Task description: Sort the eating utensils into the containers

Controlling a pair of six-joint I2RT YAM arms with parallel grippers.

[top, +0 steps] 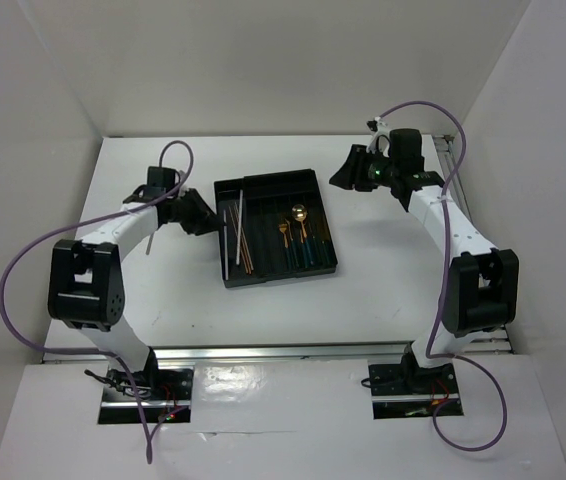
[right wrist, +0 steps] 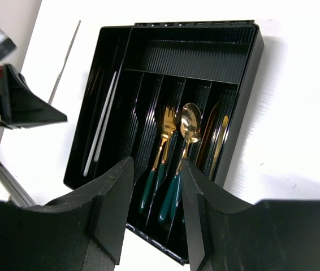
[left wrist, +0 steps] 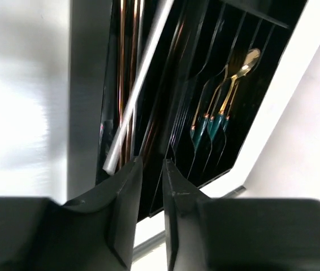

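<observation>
Chopsticks (left wrist: 127, 84): left slot of the tray (right wrist: 194, 56), kept apart from cutlery; a silver one (left wrist: 140, 84) slants across the copper.
Forks (right wrist: 167, 121), spoons (right wrist: 190, 121), knife (right wrist: 219, 141): right slots, sorted by kind.
Tray: middle of the surface (top: 383, 300).
Left end effector (left wrist: 151, 164): over the chopstick slot, fingers barely parted, empty.
Right end effector (right wrist: 156, 164): beside the tray, fingers well apart, empty.
Stray chopstick (right wrist: 64, 62): on the surface, toward its left edge; likely my next pick.

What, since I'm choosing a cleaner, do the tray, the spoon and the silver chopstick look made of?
The cutlery tray: black plastic by its look, glossy, with moulded ribbed floors. The spoon: likely metal, its polished gold bowl mirrors light; the dark green handle is glossy, perhaps enamel or resin. The silver chopstick: probably steel, with a pale, even sheen.
</observation>
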